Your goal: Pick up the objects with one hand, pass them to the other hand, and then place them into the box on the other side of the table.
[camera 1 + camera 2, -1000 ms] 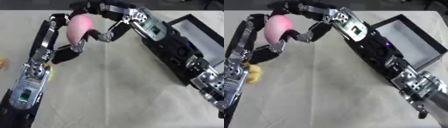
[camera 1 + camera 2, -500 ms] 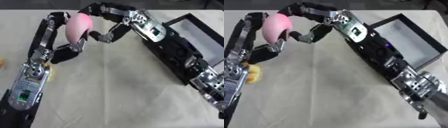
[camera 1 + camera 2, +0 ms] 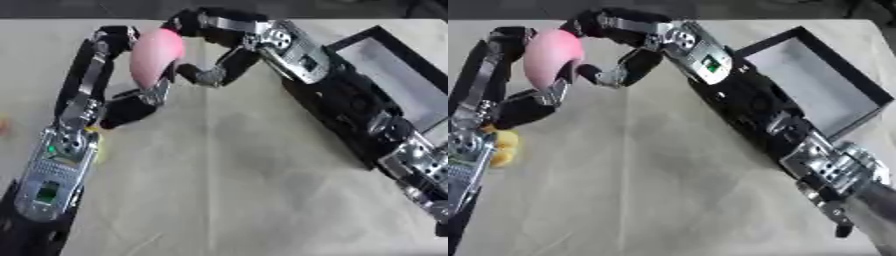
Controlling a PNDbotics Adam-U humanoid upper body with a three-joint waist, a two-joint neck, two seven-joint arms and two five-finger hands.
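Both hands meet on the pink object [image 3: 156, 56], held in the air over the surface's [image 3: 227, 190] far-left area. Left hand [image 3: 131, 100] curls under and around it; right hand [image 3: 206, 47] curls over its top and right side. Object looks smooth, rounded, probably light and a bit slippery, best cupped around the widest middle. Box [image 3: 820, 82] sits open at the far-right edge. Small yellow thing [image 3: 502, 147] lies near the left edge, identity unclear.
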